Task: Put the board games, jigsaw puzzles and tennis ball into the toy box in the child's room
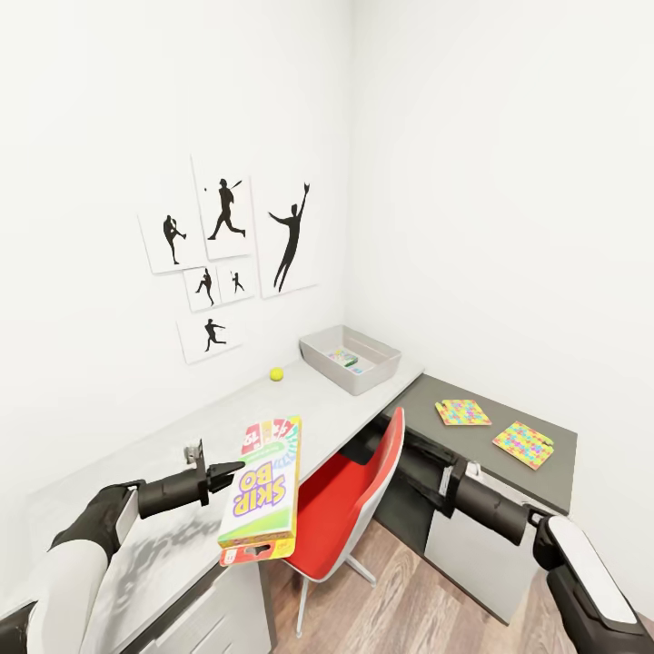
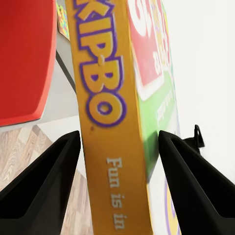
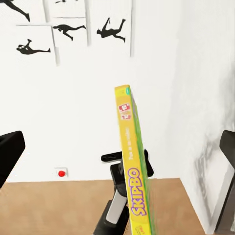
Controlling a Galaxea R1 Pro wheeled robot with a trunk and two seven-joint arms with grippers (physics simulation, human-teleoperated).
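Note:
My left gripper (image 1: 232,470) (image 2: 120,134) is shut on a board game (image 1: 263,490) (image 2: 105,93) (image 3: 133,181), a yellow Skip-Bo box with a green edge. It holds the box flat in the air, off the table's (image 1: 182,445) front edge. At the table's far corner sits the grey toy box (image 1: 352,360) with a colourful flat item inside. The tennis ball (image 1: 276,373) lies on the table just left of it. Two jigsaw puzzles (image 1: 461,412) (image 1: 524,444) lie flat on the lower dark cabinet top (image 1: 427,391). My right gripper (image 1: 420,459) (image 3: 122,147) is open, low beside the chair, facing the held box.
A red chair (image 1: 350,495) stands tucked at the table between my two arms. White walls close the corner, the left one carrying black baseball-player silhouettes (image 1: 227,259). Wood plank floor (image 1: 409,599) runs under the chair. Drawers (image 1: 209,618) sit under the table's near end.

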